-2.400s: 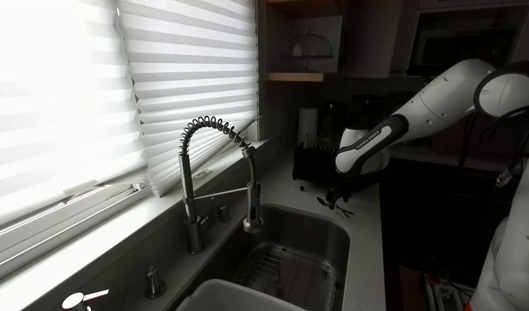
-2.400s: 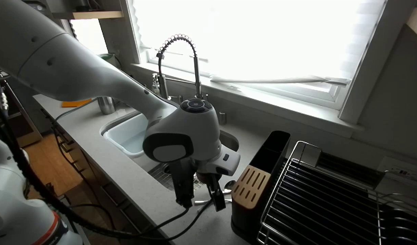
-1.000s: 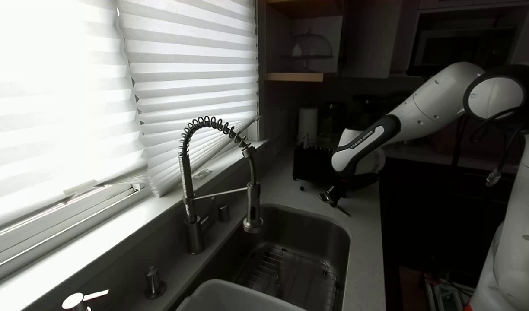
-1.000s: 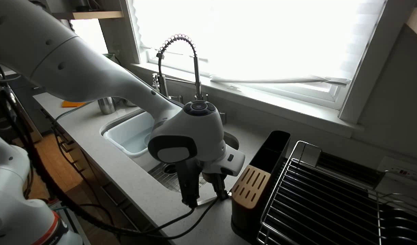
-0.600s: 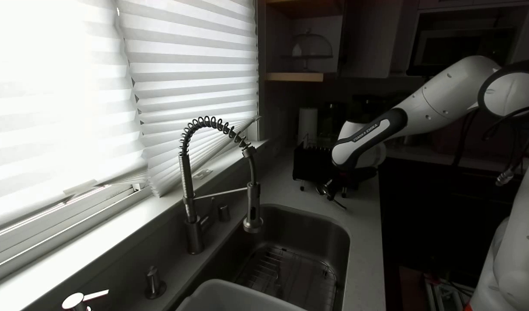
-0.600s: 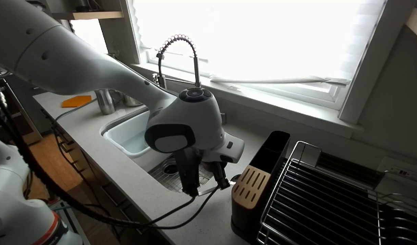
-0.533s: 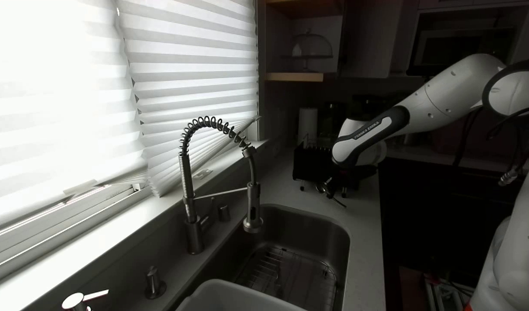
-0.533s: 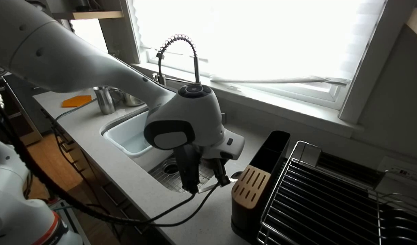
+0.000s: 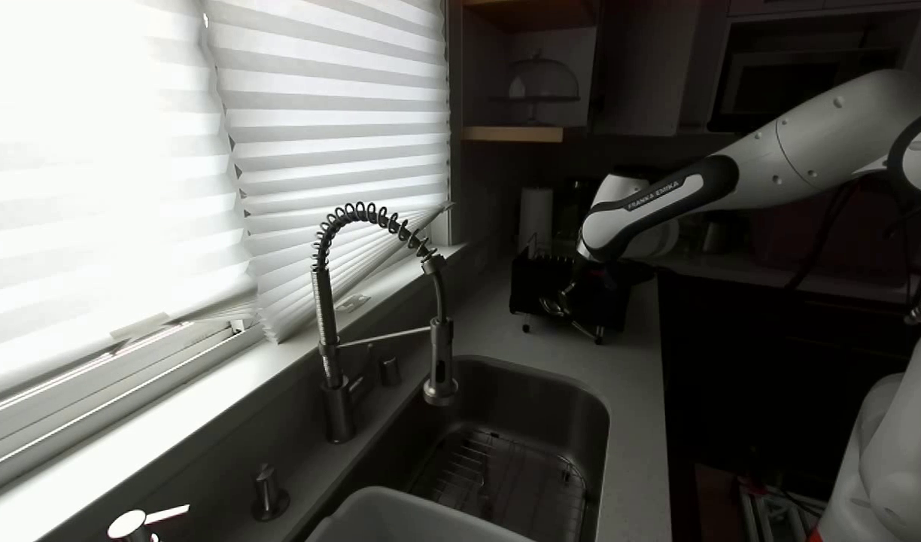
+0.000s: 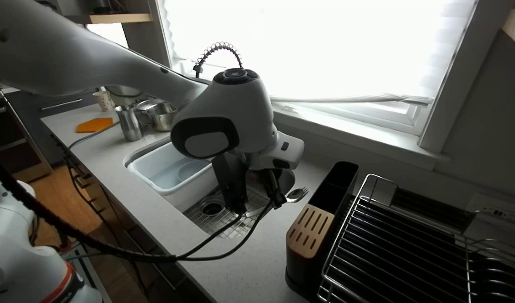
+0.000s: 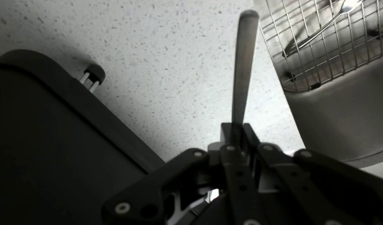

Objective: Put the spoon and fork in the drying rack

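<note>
Remotely I made out smooth, shiny metal in the spoon (image 10: pixel 295 195) and fork (image 10: pixel 304 191), and a matt finish on the gripper (image 11: pixel 237 129). The drying rack (image 10: pixel 402 246) was glossy metal wire; the caddy (image 10: pixel 300 271) beside it looked like dull plastic — its slotted part, wood. I found the speckled counter (image 10: pixel 249 277) smooth and, along its window-side edge, the faucet (image 9: pixel 331 367) satiny metal.

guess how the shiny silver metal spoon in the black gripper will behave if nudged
The shiny silver metal spoon is probably stiff: it juts from the black gripper without visible sag. Its glossy surface looks likely to be slippery. Because its rounded end protrudes past the grip, a nudge there may swivel it.
</note>
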Tool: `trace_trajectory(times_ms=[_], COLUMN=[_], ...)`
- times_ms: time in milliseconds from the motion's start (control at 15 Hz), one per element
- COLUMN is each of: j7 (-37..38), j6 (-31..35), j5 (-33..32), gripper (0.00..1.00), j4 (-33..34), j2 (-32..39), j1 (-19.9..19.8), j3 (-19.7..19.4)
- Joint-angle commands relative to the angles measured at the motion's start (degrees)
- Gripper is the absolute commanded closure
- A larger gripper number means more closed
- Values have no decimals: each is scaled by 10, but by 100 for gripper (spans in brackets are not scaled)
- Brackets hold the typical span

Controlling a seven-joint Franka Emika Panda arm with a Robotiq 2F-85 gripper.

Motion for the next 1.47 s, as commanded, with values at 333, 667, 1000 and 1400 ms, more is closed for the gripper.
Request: trace_trajectory(times_ms=[333, 667, 1000, 1400], j7=[26, 79, 123, 162], j6=[-12, -8, -6, -8], j5=[47, 80, 92, 130], gripper=[98, 98, 98, 98], j4=[22, 52, 95, 185], j2=[-8, -20, -21, 20], j1=[11, 17, 20, 17], j3=[-3, 0, 0, -9])
